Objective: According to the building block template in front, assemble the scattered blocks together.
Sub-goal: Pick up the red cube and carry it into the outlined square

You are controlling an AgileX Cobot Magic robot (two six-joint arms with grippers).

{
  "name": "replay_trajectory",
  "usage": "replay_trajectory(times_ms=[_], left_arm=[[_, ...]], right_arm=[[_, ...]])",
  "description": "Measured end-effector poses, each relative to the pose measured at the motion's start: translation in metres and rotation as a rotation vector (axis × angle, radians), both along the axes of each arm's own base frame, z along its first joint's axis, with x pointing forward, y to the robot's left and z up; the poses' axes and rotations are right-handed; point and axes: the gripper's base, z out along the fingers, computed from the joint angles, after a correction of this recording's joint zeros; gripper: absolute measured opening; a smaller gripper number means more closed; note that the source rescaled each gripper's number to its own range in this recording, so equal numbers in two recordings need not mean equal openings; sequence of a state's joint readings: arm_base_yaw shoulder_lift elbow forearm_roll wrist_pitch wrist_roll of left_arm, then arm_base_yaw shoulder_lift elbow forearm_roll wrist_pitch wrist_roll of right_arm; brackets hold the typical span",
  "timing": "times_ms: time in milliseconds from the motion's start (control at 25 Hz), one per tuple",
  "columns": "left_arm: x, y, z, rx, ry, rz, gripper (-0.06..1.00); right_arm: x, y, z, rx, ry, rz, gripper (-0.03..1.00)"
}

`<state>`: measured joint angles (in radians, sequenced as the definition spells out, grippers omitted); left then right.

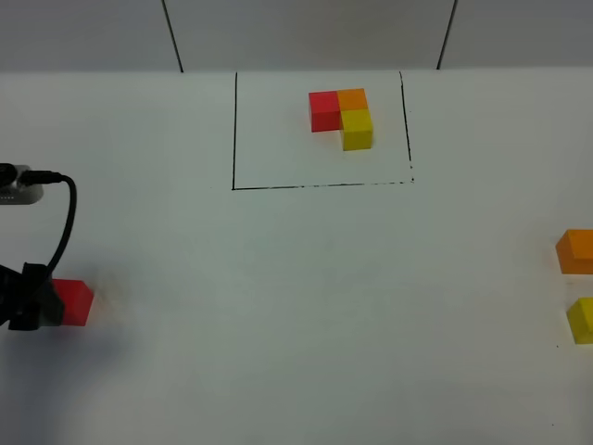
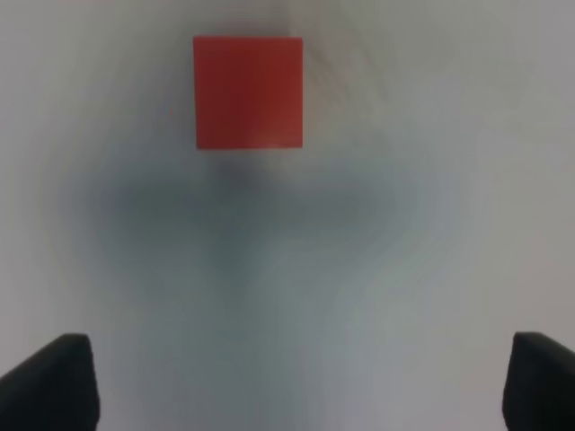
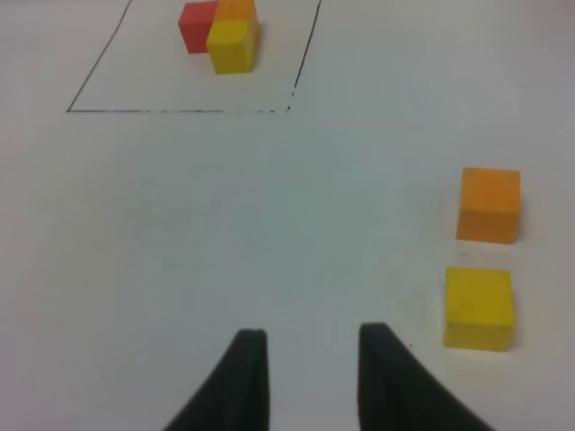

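Layout: the building block template (image 1: 341, 116), an L of three small cubes (red joined to orange, yellow joined to orange), sits at the far middle of the white table (image 1: 306, 306), inside a thin black drawn frame (image 1: 234, 130).

The scattered blocks are all outside the frame. The plain red cube (image 1: 74, 301) is at the near left. The plain orange cube (image 1: 576, 250) and plain yellow cube (image 1: 582, 320) are at the far right edge, near each other but apart, orange farther from the robot.

Left gripper (image 2: 292, 386): jaws spread wide, holding nothing. The red cube lies just ahead of the fingers, not yet between them. The wrist view is blurred, but there is plainly no contact yet.

Right gripper (image 3: 310, 377): jaws drawn together, empty. The orange and yellow cubes are off to one side of it.

Handling, as a judgement: the cubes look small, rigid and light, with flat, smooth faces. They should slide or twist easily on the table if nudged off-centre. Best hold is a square pinch on two opposite side faces at mid-height, leaving the mating faces clear.

Containers: none in view. The drawn frame is the only enclosure, and it holds the template alone.
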<state>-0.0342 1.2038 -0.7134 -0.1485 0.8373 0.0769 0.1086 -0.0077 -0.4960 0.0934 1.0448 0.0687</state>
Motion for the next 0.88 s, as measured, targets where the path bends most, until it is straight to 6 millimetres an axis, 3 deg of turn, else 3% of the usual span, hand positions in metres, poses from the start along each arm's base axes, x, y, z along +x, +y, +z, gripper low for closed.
replay_trajectory(times_ms=[440, 880], left_arm=[[0.036, -0.008, -0.05, 0.043, 0.073, -0.018, 0.91], [0.057, -0.008, -0.091, 0.053, 0.108, 0.011, 0.91]], right_arm=[[0.0, 0.0, 0.0, 0.001, 0.0, 0.0, 0.0], [0.0, 0.0, 0.0, 0.003, 0.001, -0.001, 0.06]])
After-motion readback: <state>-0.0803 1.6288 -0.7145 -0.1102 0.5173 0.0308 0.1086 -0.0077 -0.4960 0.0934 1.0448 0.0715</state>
